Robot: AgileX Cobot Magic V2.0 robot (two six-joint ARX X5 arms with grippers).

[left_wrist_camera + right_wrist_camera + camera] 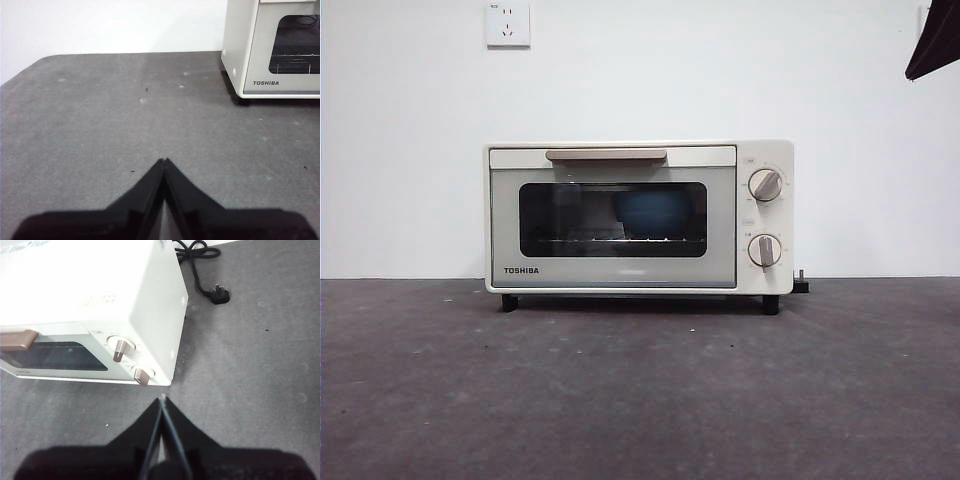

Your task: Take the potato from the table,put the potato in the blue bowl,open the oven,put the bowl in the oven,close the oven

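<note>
The cream-white oven (638, 217) stands on the dark grey table (640, 390) with its glass door closed. Through the glass I make out the blue bowl (657, 216) on the rack inside. The potato is hidden from every view. My left gripper (164, 161) is shut and empty, low over the table, with the oven's (272, 47) corner ahead of it to one side. My right gripper (162, 400) is shut and empty too, hanging above the table in front of the oven's (90, 300) knob side. A black arm tip (934, 42) shows at the top right corner of the front view.
A black power cord with its plug (218, 293) lies loose on the table behind the oven. A white wall socket (508, 23) sits on the wall above. The beige bar handle (606, 155) runs along the door's top edge.
</note>
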